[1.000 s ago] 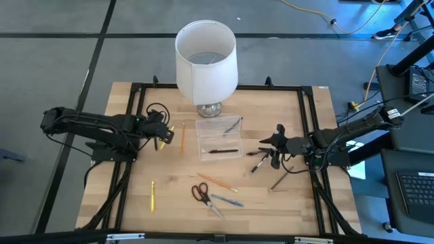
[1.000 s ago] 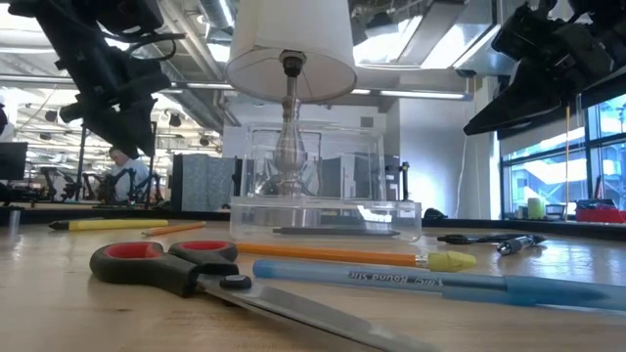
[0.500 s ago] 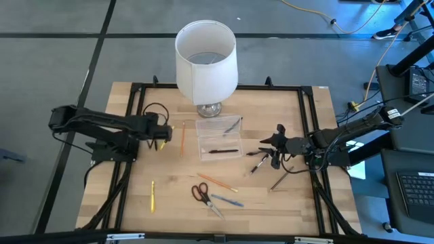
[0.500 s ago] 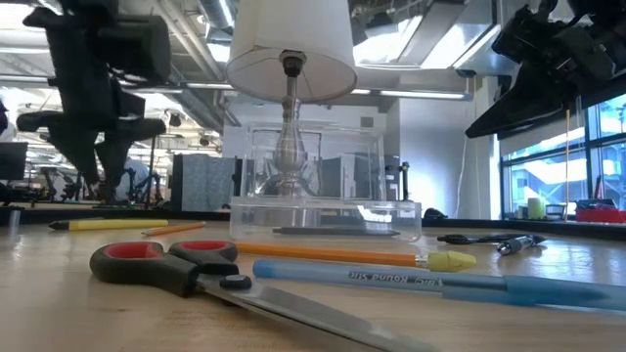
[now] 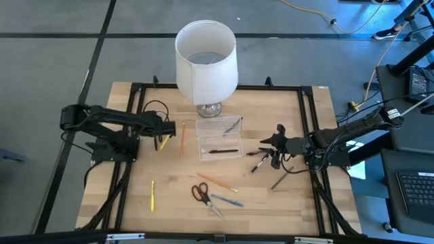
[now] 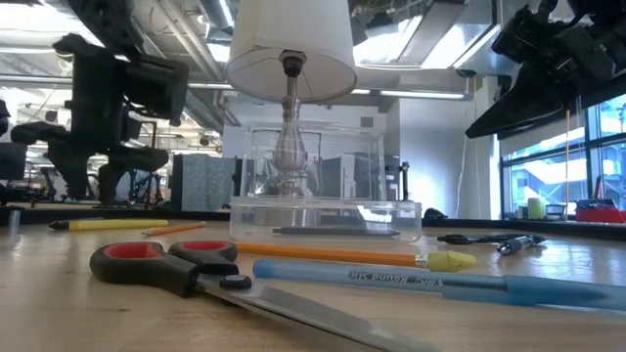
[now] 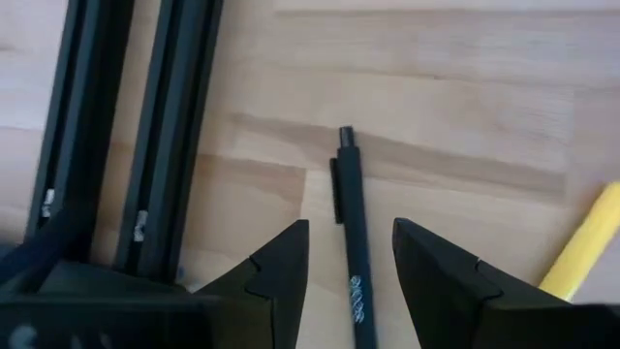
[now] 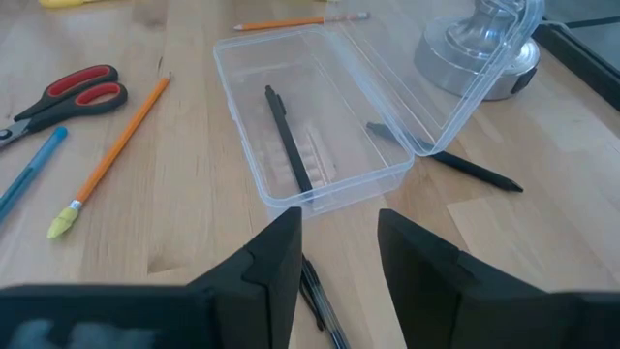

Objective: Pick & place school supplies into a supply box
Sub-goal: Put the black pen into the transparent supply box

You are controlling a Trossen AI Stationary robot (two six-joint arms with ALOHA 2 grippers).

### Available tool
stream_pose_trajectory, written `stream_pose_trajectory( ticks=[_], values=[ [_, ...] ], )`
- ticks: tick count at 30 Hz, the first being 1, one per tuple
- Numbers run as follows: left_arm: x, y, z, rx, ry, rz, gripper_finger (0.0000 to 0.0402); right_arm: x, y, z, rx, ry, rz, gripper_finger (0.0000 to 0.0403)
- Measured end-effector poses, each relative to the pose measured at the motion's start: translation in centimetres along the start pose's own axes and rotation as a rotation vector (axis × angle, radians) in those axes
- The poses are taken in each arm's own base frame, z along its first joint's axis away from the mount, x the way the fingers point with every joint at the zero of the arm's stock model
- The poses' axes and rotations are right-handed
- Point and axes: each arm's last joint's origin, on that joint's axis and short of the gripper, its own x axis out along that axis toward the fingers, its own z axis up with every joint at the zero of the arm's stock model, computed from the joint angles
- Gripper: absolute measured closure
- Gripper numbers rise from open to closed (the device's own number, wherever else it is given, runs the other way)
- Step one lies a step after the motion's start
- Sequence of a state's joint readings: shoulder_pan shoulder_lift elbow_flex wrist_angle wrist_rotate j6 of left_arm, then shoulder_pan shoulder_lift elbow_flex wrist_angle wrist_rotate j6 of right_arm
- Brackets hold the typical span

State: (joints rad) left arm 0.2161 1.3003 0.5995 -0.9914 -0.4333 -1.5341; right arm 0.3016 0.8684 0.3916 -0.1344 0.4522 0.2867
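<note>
While the right gripper (image 5: 274, 150) sits where it was a second ago, the left gripper (image 5: 165, 129) has swung to point mostly down at the table, above a black pen (image 7: 351, 260) by the left rail (image 7: 160, 126). Its fingers (image 7: 276, 281) stand apart with the pen lying between them, not touched. Right gripper: fingers parted, empty, hovering just right of the box (image 5: 218, 139).

Hard to make out: in the high view the left gripper hides that pen. A yellow tip (image 7: 581, 247) is cut off at the edge of the left wrist view.

Box: clear plastic, lid open and leaning back against the lamp (image 5: 206, 61) base; one dark pen (image 8: 289, 138) inside, another under the lid. Loose on the table: scissors (image 5: 201, 194), orange pencil (image 5: 217, 183), blue pen (image 5: 226, 200), yellow pen (image 5: 152, 195), orange pencil (image 5: 182, 139) left of the box, dark pens (image 5: 259, 163) near the right gripper.
</note>
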Motion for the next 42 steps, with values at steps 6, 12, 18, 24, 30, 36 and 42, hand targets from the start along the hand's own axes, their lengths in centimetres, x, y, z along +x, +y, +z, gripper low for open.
stream_pose_trajectory(
  ticks=[6,12,18,24,30,36,42],
  values=[
    [1.0,-0.3,0.3,-0.032,0.057,0.044,0.0258,0.0,0.0,-0.1,-0.003,0.007,-0.002,0.0262],
    [2.7,-0.7,0.3,-0.077,0.104,0.058,0.0258,0.0,0.0,-0.1,-0.005,0.014,0.010,0.0262],
    [3.4,-0.5,0.2,-0.085,0.122,0.059,0.0259,0.0,0.1,-0.1,-0.005,0.022,0.031,0.0262],
    [3.3,-0.3,0.2,-0.092,0.139,0.043,0.0261,0.0,0.1,-0.2,-0.006,0.024,0.031,0.0262],
    [3.3,-0.5,0.2,-0.098,0.156,0.028,0.0299,0.0,0.1,-0.2,-0.006,0.025,0.031,0.0262],
    [3.3,-0.6,0.2,-0.085,0.133,0.020,0.0350,0.0,0.1,-0.2,-0.006,0.025,0.031,0.0262],
    [3.3,-0.5,0.3,0.029,0.106,0.019,0.0376,0.0,0.1,-0.2,-0.010,0.025,0.031,0.0262]
  ],
)
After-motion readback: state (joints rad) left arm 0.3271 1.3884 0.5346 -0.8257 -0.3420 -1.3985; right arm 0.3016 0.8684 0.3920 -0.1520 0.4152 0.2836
